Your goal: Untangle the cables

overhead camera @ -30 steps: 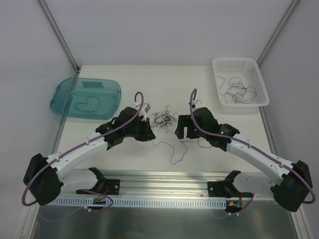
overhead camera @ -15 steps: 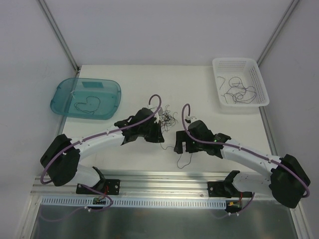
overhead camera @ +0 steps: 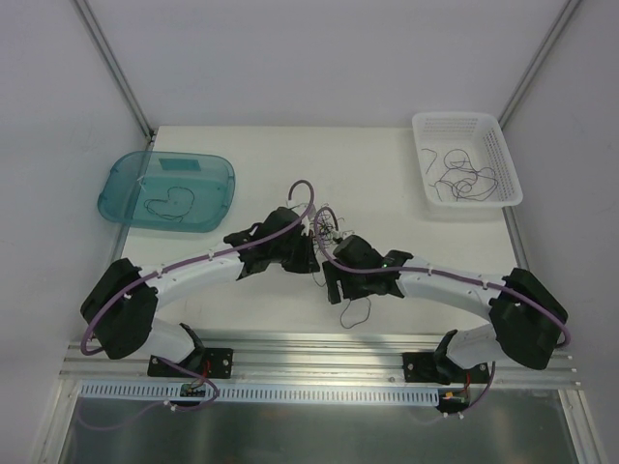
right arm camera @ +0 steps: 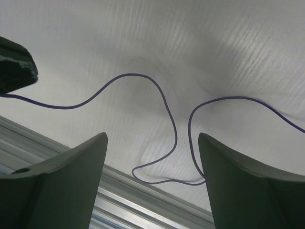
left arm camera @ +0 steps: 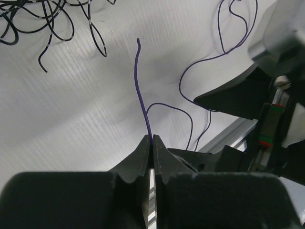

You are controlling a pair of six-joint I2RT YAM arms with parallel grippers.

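The cables are hair-thin dark wires. A tangle (overhead camera: 325, 223) of them lies mid-table, just beyond both grippers, and shows in the left wrist view's top corner (left arm camera: 45, 19). My left gripper (left arm camera: 152, 139) is shut on one bluish cable (left arm camera: 142, 90), whose free end sticks up past the jaws. In the top view the left gripper (overhead camera: 310, 261) sits close to my right gripper (overhead camera: 332, 283). The right gripper (right arm camera: 152, 138) is open above the same cable's loop (right arm camera: 167, 114), which lies on the table between its fingers and trails to the near edge (overhead camera: 354, 311).
A teal tray (overhead camera: 208, 166) at the left holds one cable (overhead camera: 174, 201). A white basket (overhead camera: 503, 145) at the back right holds several more (overhead camera: 460, 179). The metal rail (overhead camera: 319, 343) runs along the near table edge, right below the loop.
Both arms have swung inward; the right gripper has moved left, close to the left gripper. The loose cable's tail has shifted toward the near edge.
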